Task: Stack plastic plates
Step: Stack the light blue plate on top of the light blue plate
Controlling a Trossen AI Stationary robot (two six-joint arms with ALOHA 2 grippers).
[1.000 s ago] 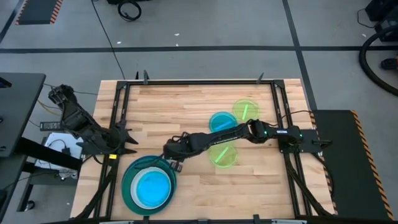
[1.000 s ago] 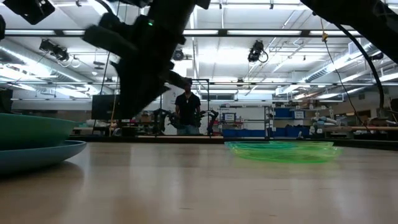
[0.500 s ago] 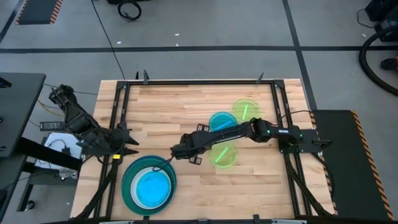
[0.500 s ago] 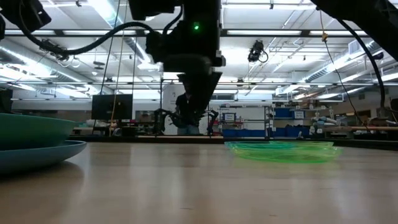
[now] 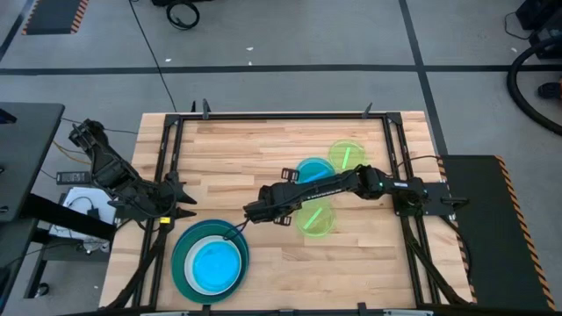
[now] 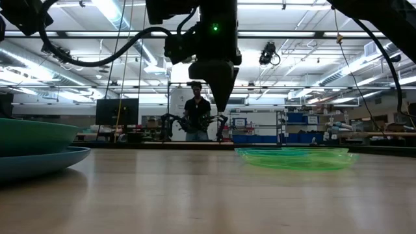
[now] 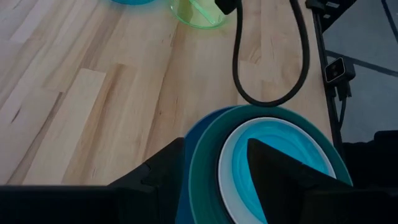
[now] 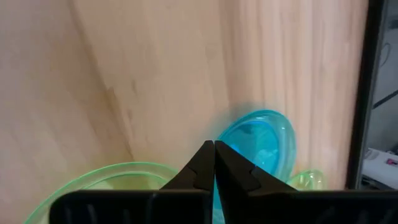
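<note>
Most of the stacking looks done: a pile of round plastic plates (image 5: 210, 262), large teal at the bottom and a translucent cyan one on top, sits near the table's (image 5: 255, 149) front-left corner. Three small translucent plates remain loose: a cyan one (image 5: 313, 171), a lime green one (image 5: 346, 155) and another lime green one (image 5: 316, 219). The right gripper (image 5: 256, 212) hovers with jaws closed, holding nothing; the loose plates lie just beside them, the pile farther off. The left gripper (image 5: 180, 199) waits at the table's left edge, jaws parted and empty.

Bright, even overhead lighting; ceiling lights glare in the low view, where the near tabletop blurs
</note>
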